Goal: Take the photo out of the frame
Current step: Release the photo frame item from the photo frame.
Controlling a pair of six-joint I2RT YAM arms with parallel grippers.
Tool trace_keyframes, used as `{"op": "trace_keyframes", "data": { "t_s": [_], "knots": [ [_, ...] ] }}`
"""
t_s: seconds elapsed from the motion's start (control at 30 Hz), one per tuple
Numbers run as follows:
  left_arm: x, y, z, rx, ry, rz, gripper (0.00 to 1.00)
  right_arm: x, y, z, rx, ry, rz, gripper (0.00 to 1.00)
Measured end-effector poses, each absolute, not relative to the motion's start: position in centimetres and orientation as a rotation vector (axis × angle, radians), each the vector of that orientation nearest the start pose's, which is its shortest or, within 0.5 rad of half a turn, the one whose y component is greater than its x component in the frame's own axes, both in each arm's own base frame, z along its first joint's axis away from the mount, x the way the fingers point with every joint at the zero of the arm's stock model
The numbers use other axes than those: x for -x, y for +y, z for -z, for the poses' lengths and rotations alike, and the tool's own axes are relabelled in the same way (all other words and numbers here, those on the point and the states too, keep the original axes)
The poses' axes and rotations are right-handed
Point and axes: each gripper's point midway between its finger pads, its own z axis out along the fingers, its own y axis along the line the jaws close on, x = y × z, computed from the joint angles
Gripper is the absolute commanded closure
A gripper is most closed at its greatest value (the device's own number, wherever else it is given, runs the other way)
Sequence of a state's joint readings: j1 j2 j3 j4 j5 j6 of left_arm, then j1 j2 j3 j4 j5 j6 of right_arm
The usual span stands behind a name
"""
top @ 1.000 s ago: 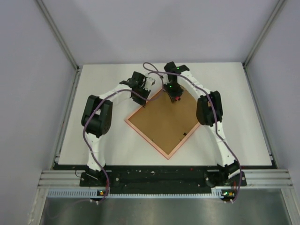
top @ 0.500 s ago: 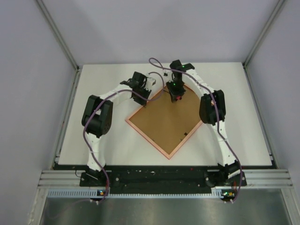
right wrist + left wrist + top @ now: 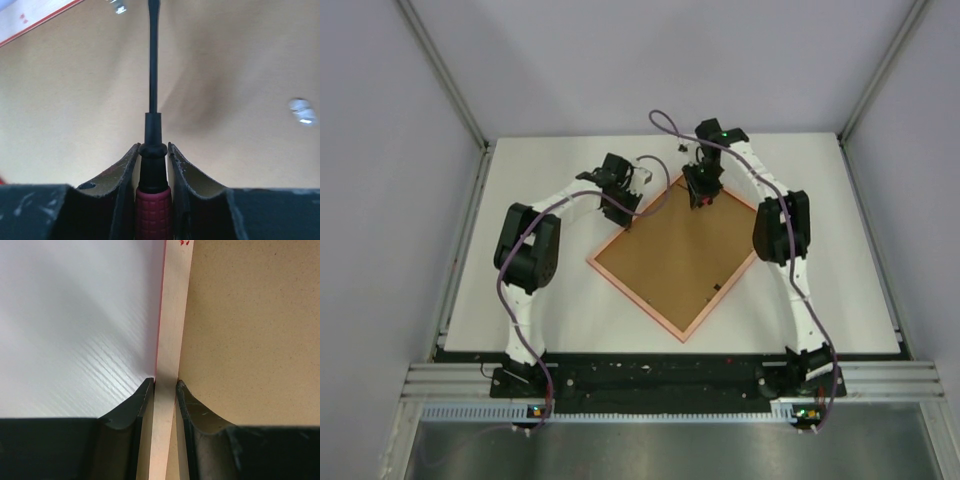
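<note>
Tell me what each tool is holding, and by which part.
The left tool grips the frame, closed across its pale edge strip. The right tool grips a screwdriver at the top of its red handle.

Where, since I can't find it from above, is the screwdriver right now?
In the right wrist view the screwdriver is clamped in the right gripper, its shaft over the brown back of the frame, near its far corner.

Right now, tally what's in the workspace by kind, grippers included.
Picture frame, back up: 1
Screwdriver: 1
Grippers: 2 (left gripper on the frame's rim, right gripper on the screwdriver)
Small metal tabs on the frame's back, blurred: 2
Total: 6
</note>
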State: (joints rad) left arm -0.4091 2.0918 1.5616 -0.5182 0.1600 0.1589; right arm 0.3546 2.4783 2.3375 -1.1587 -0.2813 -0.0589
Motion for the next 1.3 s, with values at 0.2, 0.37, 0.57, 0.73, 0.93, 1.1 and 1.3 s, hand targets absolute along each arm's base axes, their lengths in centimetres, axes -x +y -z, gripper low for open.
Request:
{"op": "trace_keyframes", "data": {
  "t_s": [0.2,0.37,0.57,0.73,0.93,1.1,1.3],
  "knots": [
    [-42.4,-20.5,-3.3,-0.797,2.556,0.285,0.99,-47.9,18.7,-7.1,0.568,2.76,-0.316,1.0],
    [-42.2,-20.4,-3.3,-0.799,2.566,0.277,0.99,-48.8,17.2,-7.2,0.555,2.745,-0.244,1.0],
    [-42.0,-20.5,-3.4,-0.806,2.572,0.275,0.98,-47.6,19.5,-6.2,0.692,2.725,-0.183,1.0],
    [-41.9,-20.5,-3.4,-0.807,2.574,0.273,0.98,-46.0,22.6,-6.2,0.815,2.703,-0.199,1.0],
    [-41.8,-20.5,-3.4,-0.811,2.579,0.275,0.98,-45.9,23.9,-6.7,0.871,2.673,-0.221,1.0],
    [-41.6,-20.4,-3.4,-0.815,2.583,0.276,0.98,-45.9,23.7,-6.2,0.873,2.686,-0.205,1.0],
    [-41.6,-20.4,-3.4,-0.822,2.583,0.276,0.98,-45.3,23.4,-5.5,0.891,2.71,-0.201,1.0]
  ]
}}
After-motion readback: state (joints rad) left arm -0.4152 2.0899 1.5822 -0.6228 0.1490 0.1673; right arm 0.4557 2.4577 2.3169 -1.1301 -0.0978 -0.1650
